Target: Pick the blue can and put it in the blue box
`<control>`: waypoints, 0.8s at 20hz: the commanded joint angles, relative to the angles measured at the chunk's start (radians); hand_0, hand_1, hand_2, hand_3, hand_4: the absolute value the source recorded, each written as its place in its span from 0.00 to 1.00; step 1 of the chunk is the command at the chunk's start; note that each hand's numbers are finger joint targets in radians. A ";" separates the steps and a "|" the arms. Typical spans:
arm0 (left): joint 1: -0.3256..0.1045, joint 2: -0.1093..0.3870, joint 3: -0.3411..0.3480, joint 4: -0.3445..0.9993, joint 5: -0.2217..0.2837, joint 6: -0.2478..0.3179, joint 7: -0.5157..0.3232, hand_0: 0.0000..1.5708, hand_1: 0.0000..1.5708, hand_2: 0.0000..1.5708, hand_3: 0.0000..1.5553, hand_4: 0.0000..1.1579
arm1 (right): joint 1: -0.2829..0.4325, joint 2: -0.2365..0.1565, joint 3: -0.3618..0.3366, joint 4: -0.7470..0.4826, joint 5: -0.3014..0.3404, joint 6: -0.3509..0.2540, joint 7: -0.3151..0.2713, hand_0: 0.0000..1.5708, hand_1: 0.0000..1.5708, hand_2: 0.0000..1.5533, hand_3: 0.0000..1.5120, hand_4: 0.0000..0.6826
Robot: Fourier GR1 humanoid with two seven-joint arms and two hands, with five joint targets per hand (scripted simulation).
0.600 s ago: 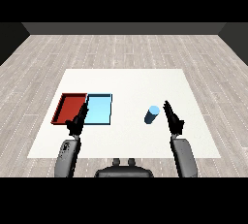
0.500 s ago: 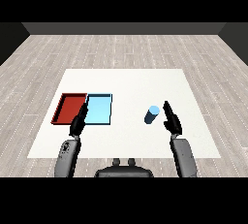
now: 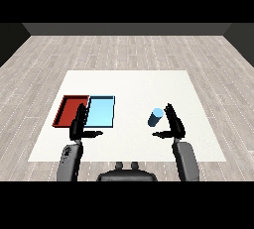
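Head view: the blue can (image 3: 155,117) stands on the white desk (image 3: 129,86), right of centre, well apart from the trays. The right robot hand (image 3: 174,125) sits just beside it at the can's four o'clock, fingers straight and thumb spread, holding nothing. At the can's nine o'clock lies the light blue tray (image 3: 100,111), the red tray (image 3: 70,110) touching its far side. The left robot hand (image 3: 79,124) hovers open over the trays' near edge.

The right hand (image 3: 174,125) has edged a little toward nine o'clock, closing on the blue can (image 3: 155,117); its fingers (image 3: 170,111) now stand just beside the can, thumb stretched out below it, not touching.
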 commanded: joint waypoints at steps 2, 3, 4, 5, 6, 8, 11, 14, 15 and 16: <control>0.018 -0.010 0.021 0.063 0.003 -0.016 -0.178 0.00 0.00 0.00 0.00 0.00 | -0.003 0.022 0.014 0.053 -0.013 0.056 -0.119 0.00 0.00 0.00 0.00 0.00; 0.019 -0.018 0.009 0.083 -0.026 0.002 -0.194 0.00 0.00 0.00 0.00 0.00 | -0.081 -0.038 -0.060 0.127 -0.056 0.097 -0.111 0.00 0.00 0.00 0.00 0.00; 0.003 0.009 0.040 0.059 0.015 -0.028 -0.178 0.00 0.00 0.00 0.00 0.00 | -0.095 -0.021 -0.043 0.135 -0.035 0.079 -0.108 0.00 0.00 0.00 0.00 0.00; 0.046 0.009 0.030 0.044 0.013 -0.037 -0.177 0.00 0.00 0.00 0.00 0.00 | 0.036 -0.019 -0.029 0.038 -0.032 0.097 -0.148 0.00 0.00 0.00 0.00 0.00; 0.013 -0.004 0.017 0.024 0.002 -0.013 -0.139 0.00 0.00 0.00 0.00 0.00 | 0.013 0.028 0.002 0.068 0.001 0.053 -0.164 0.00 0.00 0.00 0.00 0.00; 0.078 -0.013 0.014 0.038 0.008 -0.030 -0.208 0.00 0.00 0.00 0.00 0.00 | -0.095 -0.002 -0.049 0.174 -0.024 0.068 -0.143 0.00 0.00 0.00 0.00 0.00; -0.043 0.017 0.050 0.097 0.029 -0.039 -0.156 0.00 0.00 0.00 0.00 0.00 | -0.029 0.026 -0.014 0.099 -0.004 0.054 -0.143 0.00 0.00 0.00 0.00 0.00; 0.026 -0.014 0.014 0.020 0.005 -0.003 -0.155 0.00 0.00 0.00 0.00 0.00 | -0.008 0.029 -0.015 0.114 0.003 0.066 -0.184 0.00 0.00 0.00 0.00 0.00; -0.008 0.002 0.023 0.084 -0.009 -0.012 -0.166 0.00 0.00 0.00 0.00 0.00 | -0.039 0.000 -0.047 0.048 -0.055 0.080 -0.068 0.00 0.00 0.00 0.00 0.00; 0.025 -0.001 0.004 -0.023 0.002 -0.014 -0.112 0.00 0.00 0.00 0.00 0.00 | -0.035 0.012 -0.021 0.085 0.005 0.051 -0.100 0.00 0.00 0.00 0.00 0.00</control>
